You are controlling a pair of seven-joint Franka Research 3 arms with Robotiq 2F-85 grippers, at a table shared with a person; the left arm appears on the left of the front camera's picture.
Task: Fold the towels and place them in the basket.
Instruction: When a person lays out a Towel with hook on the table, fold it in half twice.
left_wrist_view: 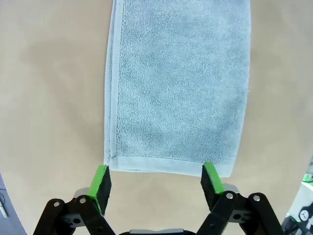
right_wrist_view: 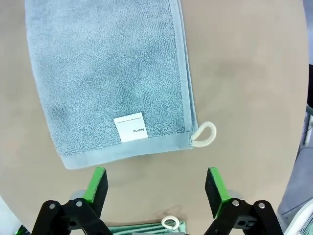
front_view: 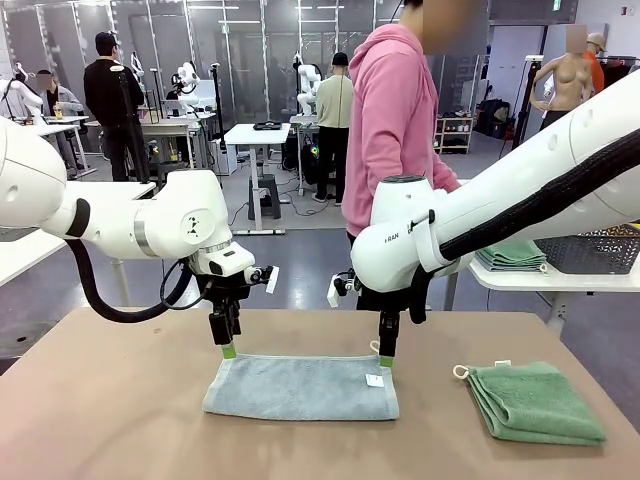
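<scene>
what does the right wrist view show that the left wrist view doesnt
Right wrist view: the blue-grey towel end with its white label, a cream loop at the corner, and an edge of the green towel at the bottom. Left wrist view: the same towel's plain hemmed end. Both: that towel flat on the tan table, with the right gripper or left gripper open at its near edge.

Setting: an open-plan laboratory hall; white worktables (front_view: 255, 133) stand in rows on a grey floor (front_view: 300, 255); glass partition walls (front_view: 250, 50) close the back; people (front_view: 112, 100) stand at benches (front_view: 170, 125) loaded with equipment and cables.
</scene>
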